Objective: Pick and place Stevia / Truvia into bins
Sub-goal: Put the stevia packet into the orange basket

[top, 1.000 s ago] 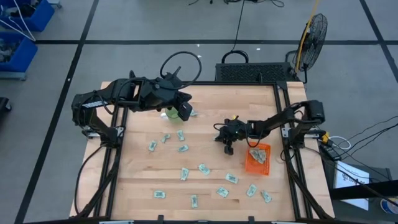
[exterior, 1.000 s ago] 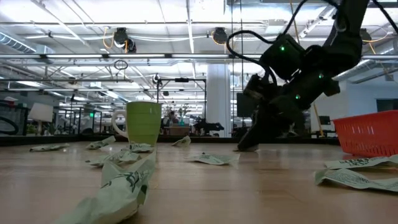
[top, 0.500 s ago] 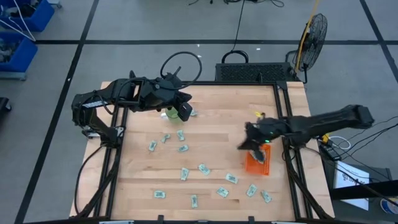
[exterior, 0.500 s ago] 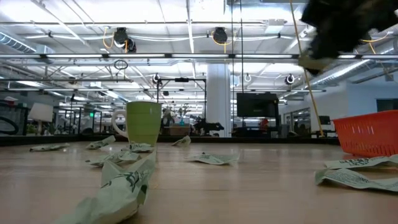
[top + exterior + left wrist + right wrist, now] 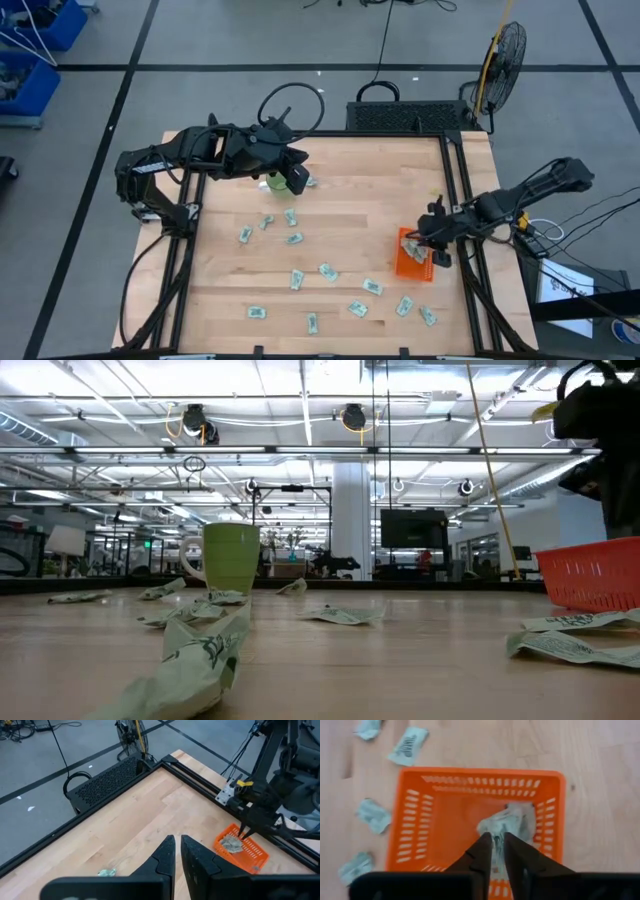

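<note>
Several pale green-and-white Stevia packets (image 5: 327, 270) lie flat and scattered on the wooden table. The orange bin (image 5: 412, 266) stands at the right edge with packets (image 5: 229, 843) inside. My right gripper (image 5: 496, 838) hangs over the bin, pointing steeply down, opening to let one packet (image 5: 512, 822) go. My left gripper (image 5: 177, 842) is shut and holds nothing. It waits high over the far left of the table, above the green cup (image 5: 231, 557). My right gripper is letting a packet's end (image 5: 495, 833) go from between its two fingertips, coming from above and pointing down. The rest of the packet spreads out beyond the tips, inside the bin's walls. I cannot tell whether it rests on the packets below.
The table's black frame rail (image 5: 462, 215) runs close along the bin's right side. A black perforated box (image 5: 408, 117) sits at the far edge. Loose packets (image 5: 570, 647) lie near the bin. The middle of the table (image 5: 350, 215) has packets scattered across it.
My right gripper has risen from the table's middle, taking a packet up with it. It has swung toward the right edge, tipped steeper, and now hangs over the orange bin.
</note>
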